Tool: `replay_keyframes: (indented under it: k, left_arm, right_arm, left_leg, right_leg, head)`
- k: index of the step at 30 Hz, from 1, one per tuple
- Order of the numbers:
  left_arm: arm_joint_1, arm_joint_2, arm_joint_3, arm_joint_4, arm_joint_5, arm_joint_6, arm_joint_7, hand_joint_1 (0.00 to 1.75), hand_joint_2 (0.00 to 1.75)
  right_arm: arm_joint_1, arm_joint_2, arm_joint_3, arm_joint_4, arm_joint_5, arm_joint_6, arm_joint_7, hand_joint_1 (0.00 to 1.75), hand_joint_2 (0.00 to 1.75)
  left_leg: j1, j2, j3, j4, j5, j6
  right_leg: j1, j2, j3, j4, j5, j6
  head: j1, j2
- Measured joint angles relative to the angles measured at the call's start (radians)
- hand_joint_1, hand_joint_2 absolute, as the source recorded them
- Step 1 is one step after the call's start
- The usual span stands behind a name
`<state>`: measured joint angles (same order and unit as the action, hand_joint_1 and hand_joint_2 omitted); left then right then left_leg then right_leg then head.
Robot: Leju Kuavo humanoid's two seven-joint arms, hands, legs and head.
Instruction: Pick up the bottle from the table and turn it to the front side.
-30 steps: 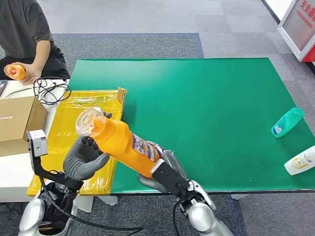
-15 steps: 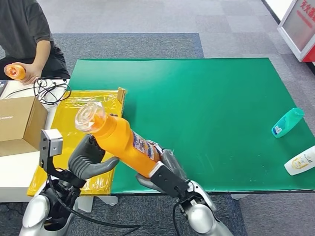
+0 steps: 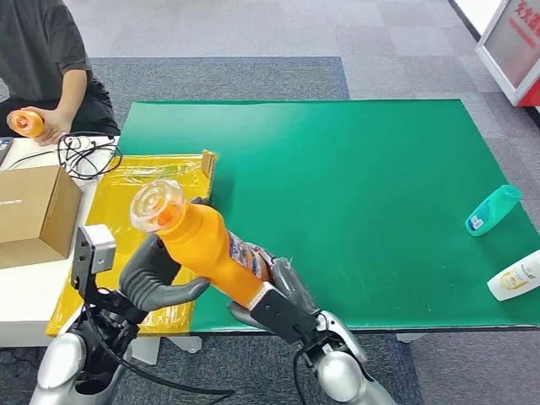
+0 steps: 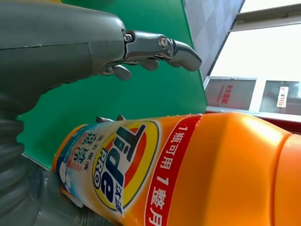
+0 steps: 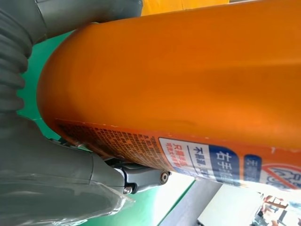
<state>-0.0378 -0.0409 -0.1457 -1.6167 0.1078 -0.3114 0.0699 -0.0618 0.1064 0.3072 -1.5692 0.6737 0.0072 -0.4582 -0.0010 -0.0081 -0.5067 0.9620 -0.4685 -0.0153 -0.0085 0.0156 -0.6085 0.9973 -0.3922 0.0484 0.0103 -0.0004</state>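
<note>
An orange Tide bottle (image 3: 203, 245) with a clear cap is held off the green table (image 3: 357, 186) near its front left edge, tilted with the cap up and to the left. My right hand (image 3: 283, 295) grips its lower end; the right wrist view has the bottle's back label (image 5: 199, 153) against that hand (image 5: 53, 179). My left hand (image 3: 156, 270) lies under the bottle's shoulder with the thumb reaching beneath it. In the left wrist view its fingers (image 4: 160, 47) are spread apart from the bottle (image 4: 177, 165), whose front logo faces that camera.
A teal bottle (image 3: 494, 208) and a white bottle (image 3: 515, 276) lie at the table's right edge. A yellow bag (image 3: 127, 190), a cardboard box (image 3: 32, 211) and cables (image 3: 86, 152) sit at the left. A person (image 3: 45, 51) there holds a small orange bottle (image 3: 25, 123).
My left hand has moved right, in under the bottle's shoulder. The bottle has tipped a little more upright in my right hand.
</note>
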Motion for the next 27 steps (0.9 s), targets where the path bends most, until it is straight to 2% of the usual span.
replay_keyframes:
  k: [22, 23, 24, 27]
  left_arm:
    - [-0.009, 0.029, -0.066, -0.033, 0.03, -0.036, -0.041, 0.0, 1.75]
    - [-0.01, 0.03, -0.07, -0.036, 0.031, -0.035, -0.042, 0.04, 1.75]
    - [-0.01, 0.03, -0.073, -0.038, 0.032, -0.033, -0.043, 0.34, 1.75]
    - [-0.01, 0.03, -0.077, -0.046, 0.025, -0.018, -0.043, 1.55, 1.75]
  right_arm:
    - [-0.012, 0.0, 0.034, 0.058, 0.037, -0.023, 0.016, 1.75, 1.75]
    - [-0.013, 0.0, 0.034, 0.062, 0.038, -0.025, 0.018, 1.75, 1.75]
    - [-0.015, 0.0, 0.034, 0.068, 0.04, -0.028, 0.019, 1.75, 1.75]
    - [-0.017, 0.0, 0.033, 0.082, 0.048, -0.033, 0.023, 1.75, 1.75]
  left_leg:
    - [0.0, 0.0, 0.0, 0.0, 0.0, 0.0]
    - [0.0, 0.0, 0.0, 0.0, 0.0, 0.0]
    - [0.0, 0.0, 0.0, 0.0, 0.0, 0.0]
    - [0.0, 0.0, 0.0, 0.0, 0.0, 0.0]
  right_leg:
    - [0.0, 0.0, 0.0, 0.0, 0.0, 0.0]
    - [0.0, 0.0, 0.0, 0.0, 0.0, 0.0]
    - [0.0, 0.0, 0.0, 0.0, 0.0, 0.0]
    - [0.0, 0.0, 0.0, 0.0, 0.0, 0.0]
  head:
    - [0.0, 0.0]
    - [0.0, 0.0]
    - [0.0, 0.0]
    - [0.0, 0.0]
